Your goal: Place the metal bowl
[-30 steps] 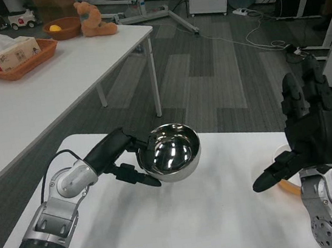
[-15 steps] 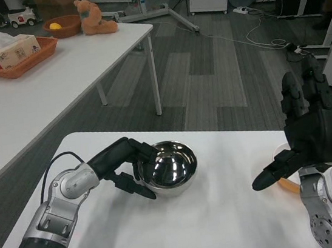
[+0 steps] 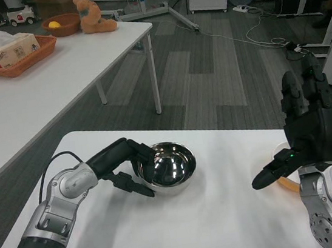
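The shiny metal bowl point(image 3: 169, 167) sits upright on the white table point(image 3: 216, 227), a little left of its middle. My left hand point(image 3: 128, 165) holds the bowl's left rim, with fingers over the edge and the thumb below its side. My right hand point(image 3: 304, 130) hovers raised at the right of the table, fingers spread upward and holding nothing.
An orange ring-like object point(image 3: 287, 181) lies on the table partly hidden behind my right hand. A second white table point(image 3: 56, 77) at the left carries an orange tray with a tissue box point(image 3: 13, 52), a brown bowl point(image 3: 61, 24) and a plush toy point(image 3: 94, 17).
The bowl came down from a tilted, lifted pose onto the table and now rests level. My left hand lowered with it. The right hand stayed in place.
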Controlling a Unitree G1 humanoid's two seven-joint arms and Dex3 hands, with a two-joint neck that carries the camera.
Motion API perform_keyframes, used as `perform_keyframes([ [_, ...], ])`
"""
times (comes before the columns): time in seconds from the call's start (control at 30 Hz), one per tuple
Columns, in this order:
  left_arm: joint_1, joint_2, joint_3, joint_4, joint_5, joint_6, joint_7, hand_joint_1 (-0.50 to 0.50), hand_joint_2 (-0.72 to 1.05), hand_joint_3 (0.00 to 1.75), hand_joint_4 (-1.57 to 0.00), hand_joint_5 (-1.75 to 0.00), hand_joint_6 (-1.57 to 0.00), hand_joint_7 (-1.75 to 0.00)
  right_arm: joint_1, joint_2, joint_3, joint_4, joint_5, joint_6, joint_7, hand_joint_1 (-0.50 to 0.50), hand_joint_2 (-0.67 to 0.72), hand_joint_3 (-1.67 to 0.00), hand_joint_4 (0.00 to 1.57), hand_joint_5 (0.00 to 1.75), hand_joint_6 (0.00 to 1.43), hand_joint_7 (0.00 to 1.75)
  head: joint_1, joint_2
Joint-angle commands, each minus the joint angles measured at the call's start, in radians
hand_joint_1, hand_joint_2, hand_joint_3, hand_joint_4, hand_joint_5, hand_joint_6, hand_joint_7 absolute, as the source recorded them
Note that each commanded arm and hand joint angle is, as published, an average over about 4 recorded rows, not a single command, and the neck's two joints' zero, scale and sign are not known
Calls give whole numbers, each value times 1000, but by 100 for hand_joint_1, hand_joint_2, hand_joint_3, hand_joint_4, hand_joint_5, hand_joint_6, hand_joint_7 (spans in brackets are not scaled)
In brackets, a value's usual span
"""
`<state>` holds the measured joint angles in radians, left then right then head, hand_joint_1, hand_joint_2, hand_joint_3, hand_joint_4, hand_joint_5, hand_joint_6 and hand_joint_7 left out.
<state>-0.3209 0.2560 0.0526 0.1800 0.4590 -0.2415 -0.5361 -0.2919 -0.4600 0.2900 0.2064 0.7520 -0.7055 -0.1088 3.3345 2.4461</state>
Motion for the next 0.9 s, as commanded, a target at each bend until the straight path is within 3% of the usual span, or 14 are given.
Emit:
perform_keyframes([
  [0.03,19,11,16,-1,16,1,-7,-50,105,9,-33,-144,-126,-106,8,1,1,7,7,-9,1,-46,60,0,0,0,0,0,0,0],
  [0.23,24,11,29,-2,17,0,-6,-50,91,9,-13,-108,-118,-93,8,1,1,5,8,-9,1,-46,60,0,0,0,0,0,0,3],
  [0.37,29,15,34,-6,17,0,-7,-50,60,0,-6,-92,-103,-68,8,1,1,5,7,-9,1,-46,60,0,0,0,0,0,2,14],
  [0.43,32,16,36,-8,17,-1,-7,-50,43,0,-4,-92,-98,-58,8,1,1,5,7,-9,1,-46,60,0,0,0,0,0,0,24],
  [0.63,36,16,43,-12,17,-2,-9,-50,-6,0,0,-82,-90,-49,8,3,1,2,7,-11,1,-46,60,0,0,0,0,0,-3,25],
  [0.8,36,16,50,-13,16,-6,-10,-50,-46,0,0,-82,-82,-49,8,3,1,2,7,-11,1,-46,60,-2,0,0,0,0,-9,20],
  [0.9,38,16,62,-13,13,-9,-8,-50,-59,0,0,-82,-75,-49,8,4,0,2,7,-11,1,-46,57,0,0,0,0,0,-18,8],
])
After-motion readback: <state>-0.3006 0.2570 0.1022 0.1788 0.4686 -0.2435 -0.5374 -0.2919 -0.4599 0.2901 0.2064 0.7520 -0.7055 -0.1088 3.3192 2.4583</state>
